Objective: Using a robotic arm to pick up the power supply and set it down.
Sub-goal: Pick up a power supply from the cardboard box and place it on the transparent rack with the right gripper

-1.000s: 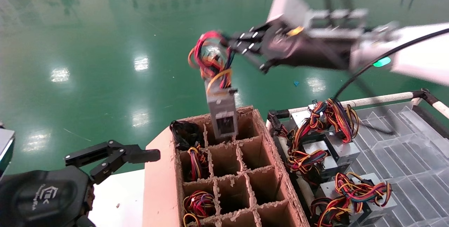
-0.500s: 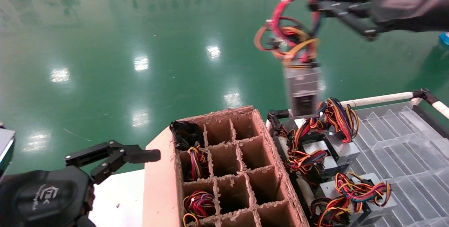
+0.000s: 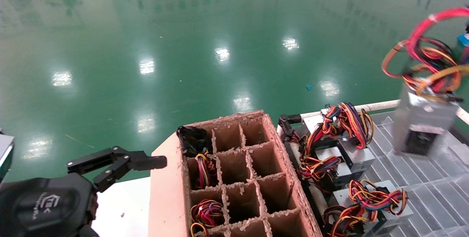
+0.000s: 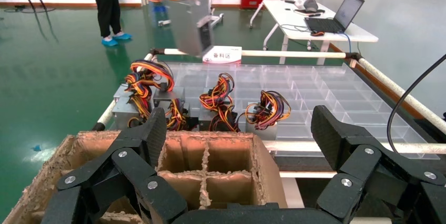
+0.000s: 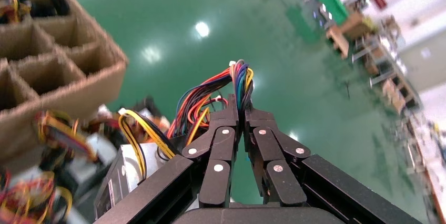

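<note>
At the far left of the head view the left gripper (image 3: 121, 165) is parked low, beside a white surface (image 3: 121, 207): matte black linked fingers on a rounded, logo-marked housing. Its fingers are spread wide, as the left wrist view (image 4: 236, 145) confirms, and nothing is held between them.

Next comes the carton (image 3: 242, 178), made of rough brown cardboard with frayed, crumbling edges and divided by cardboard partitions into square cells. A loose black wire bundle (image 3: 192, 140) is lodged in the far left corner cell, and coloured wire loops are seen in two cells nearer the robot on that side.

To the right of the carton lies a clear ribbed plastic tray (image 3: 421, 178), bounded at its far side by a pale rail (image 3: 377, 106). Grey boxes (image 3: 351, 156) with tangled orange, yellow, purple and black wires are clustered along the tray's carton side.

At the far right the power supply (image 3: 421, 123) is suspended in the air over the tray, vented dark end downward, its grey metal body blurred. It is hung from its big red wire loop (image 3: 428, 28). In the right wrist view the right gripper (image 5: 241, 109) is closed on that wire bundle (image 5: 239, 79), the fingertips pinched together around the strands.
</note>
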